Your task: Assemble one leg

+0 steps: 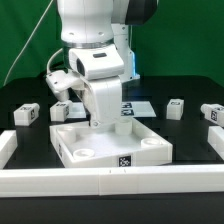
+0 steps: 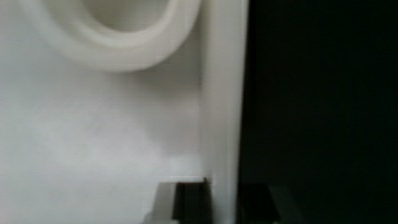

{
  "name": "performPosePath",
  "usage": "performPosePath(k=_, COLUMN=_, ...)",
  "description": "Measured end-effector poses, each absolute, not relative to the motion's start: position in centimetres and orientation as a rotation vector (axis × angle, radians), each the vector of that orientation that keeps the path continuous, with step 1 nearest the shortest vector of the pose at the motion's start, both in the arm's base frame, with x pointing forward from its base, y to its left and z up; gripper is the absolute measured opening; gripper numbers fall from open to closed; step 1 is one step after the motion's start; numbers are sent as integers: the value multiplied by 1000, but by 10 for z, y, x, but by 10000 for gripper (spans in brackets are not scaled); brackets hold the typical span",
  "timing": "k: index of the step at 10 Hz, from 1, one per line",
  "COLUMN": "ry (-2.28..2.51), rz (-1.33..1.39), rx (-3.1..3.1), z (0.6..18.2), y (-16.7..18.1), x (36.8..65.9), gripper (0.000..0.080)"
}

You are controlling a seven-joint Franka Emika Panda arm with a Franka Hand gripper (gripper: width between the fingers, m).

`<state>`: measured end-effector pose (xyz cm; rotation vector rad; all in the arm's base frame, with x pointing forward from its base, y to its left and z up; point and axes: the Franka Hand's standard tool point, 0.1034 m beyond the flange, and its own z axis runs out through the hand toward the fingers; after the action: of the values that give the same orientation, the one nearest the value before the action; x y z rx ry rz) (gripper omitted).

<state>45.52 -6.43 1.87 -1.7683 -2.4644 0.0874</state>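
Observation:
The white square tabletop (image 1: 110, 143) lies in the middle of the black table. My gripper (image 1: 101, 122) is down at its far rim. In the wrist view the tabletop (image 2: 107, 130) fills most of the picture, with a round socket (image 2: 128, 35) in it. My gripper (image 2: 222, 205) straddles the tabletop's rim, one dark finger (image 2: 189, 202) on the inside, the other outside, and the white rim fills the gap between them. Four legs lie apart from the tabletop: two on the exterior view's left (image 1: 27, 113) (image 1: 62, 110) and two on its right (image 1: 176, 107) (image 1: 211, 114).
The marker board (image 1: 137, 105) lies flat behind the tabletop. A low white wall (image 1: 110, 180) runs along the table's front, with side pieces at the left (image 1: 6, 145) and right (image 1: 216, 145). A green curtain hangs behind.

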Motion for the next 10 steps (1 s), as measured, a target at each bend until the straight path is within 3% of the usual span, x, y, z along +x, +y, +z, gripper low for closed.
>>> performPosePath(k=6, ry=-2449, rz=86, rx=-1792, z=19, y=-63, x=455, gripper=58)
performPosePath(k=10, ry=-2288, rz=51, rx=-2018, z=18, y=-20, x=460, gripper=58)
